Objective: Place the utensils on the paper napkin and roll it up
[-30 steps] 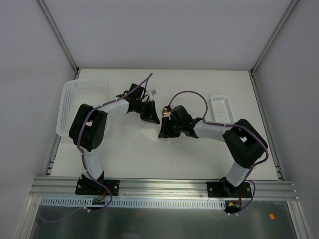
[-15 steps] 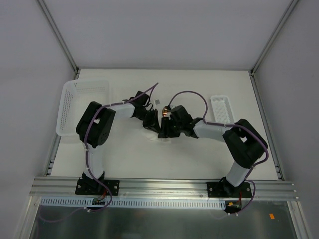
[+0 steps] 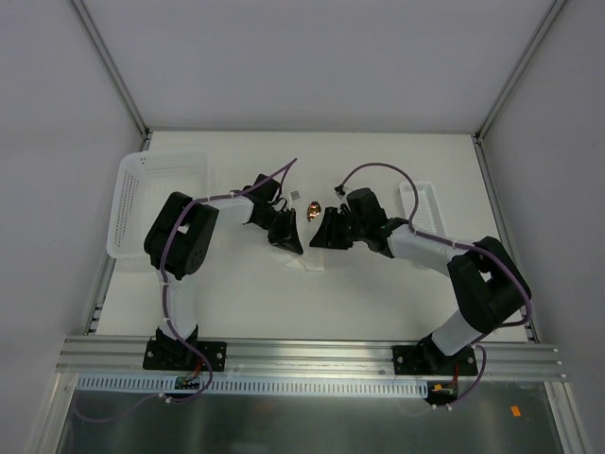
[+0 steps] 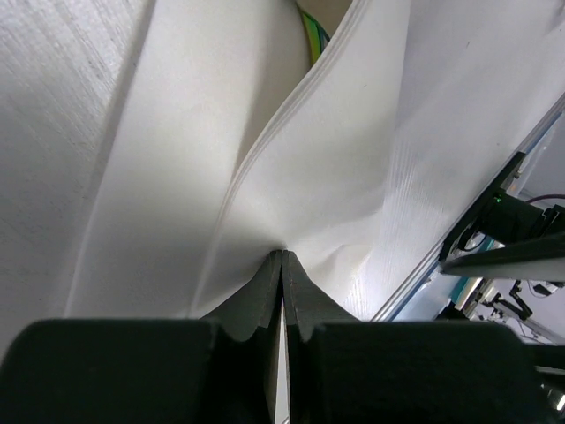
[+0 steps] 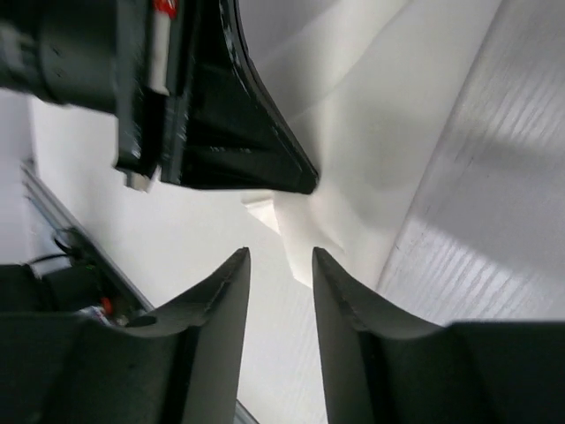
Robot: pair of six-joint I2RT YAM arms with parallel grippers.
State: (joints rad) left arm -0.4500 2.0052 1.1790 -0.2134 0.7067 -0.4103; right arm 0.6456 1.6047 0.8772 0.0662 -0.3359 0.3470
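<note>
Now left gripper (image 4: 282, 256) tight on the paper napkin (image 4: 159, 177) fold, right gripper (image 5: 281, 256) spread beside it.

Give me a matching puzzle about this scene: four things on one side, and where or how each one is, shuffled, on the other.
Things:
1. left jaws
2. right jaws
3. spoon
4. large basket

States:
A. apart, gripping nothing
B. at the table's far left corner
C. shut on a fold of the paper napkin
D. gold bowl showing between the two arms

Pairs: 1-C, 2-A, 3-D, 4-B
</note>
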